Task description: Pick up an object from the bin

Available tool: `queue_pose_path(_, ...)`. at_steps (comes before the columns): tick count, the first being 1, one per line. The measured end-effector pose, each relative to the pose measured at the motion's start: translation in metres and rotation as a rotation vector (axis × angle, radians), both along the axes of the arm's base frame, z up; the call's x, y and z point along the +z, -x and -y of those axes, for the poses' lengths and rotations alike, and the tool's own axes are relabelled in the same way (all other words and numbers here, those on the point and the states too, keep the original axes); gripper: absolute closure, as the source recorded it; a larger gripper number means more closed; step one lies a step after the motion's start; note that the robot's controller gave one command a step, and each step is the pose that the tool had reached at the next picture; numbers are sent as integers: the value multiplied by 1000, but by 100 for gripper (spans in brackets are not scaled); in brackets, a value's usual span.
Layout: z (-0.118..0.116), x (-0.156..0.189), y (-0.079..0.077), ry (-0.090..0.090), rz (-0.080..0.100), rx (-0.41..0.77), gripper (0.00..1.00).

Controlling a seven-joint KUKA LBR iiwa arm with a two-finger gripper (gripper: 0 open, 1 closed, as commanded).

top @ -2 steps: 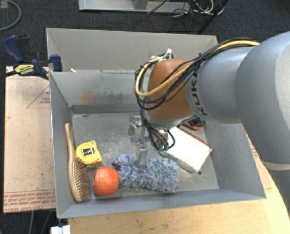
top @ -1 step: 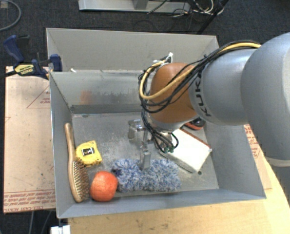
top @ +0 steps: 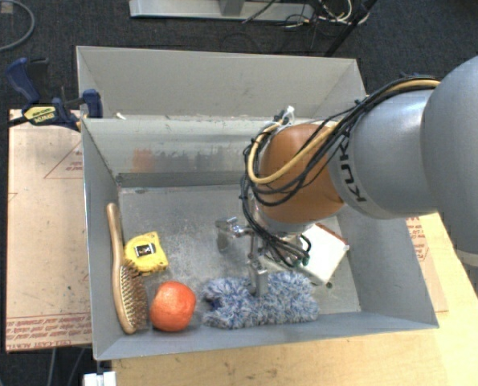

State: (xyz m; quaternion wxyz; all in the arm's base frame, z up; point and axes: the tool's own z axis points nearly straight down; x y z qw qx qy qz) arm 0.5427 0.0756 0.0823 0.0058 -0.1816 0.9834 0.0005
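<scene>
Fluffy blue-white cloth (top: 264, 302) at bin (top: 100, 215) front, jaws spread over it.

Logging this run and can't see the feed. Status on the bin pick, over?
Hand low at blue-white fuzzy cloth, front of bin. Cloth flat on floor. White box close beside it, orange ball too.

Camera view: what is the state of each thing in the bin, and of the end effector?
Blue-and-white fluffy cloth: lying spread by the near wall.
End effector: low, over that cloth's left part.
Orange ball: resting beside the hairbrush.
Wooden hairbrush: lying along the left wall, bristles up.
Yellow tape measure: lying flat, tape wound in.
White box: partly hidden by the arm.
</scene>
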Motion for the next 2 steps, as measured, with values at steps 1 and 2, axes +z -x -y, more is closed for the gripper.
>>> queue_pose_path(1, 2, -4, 17, -5, 0, -226, 0)
queue_pose_path(2, 3, -8, 28, -9, 1, -405, 0)
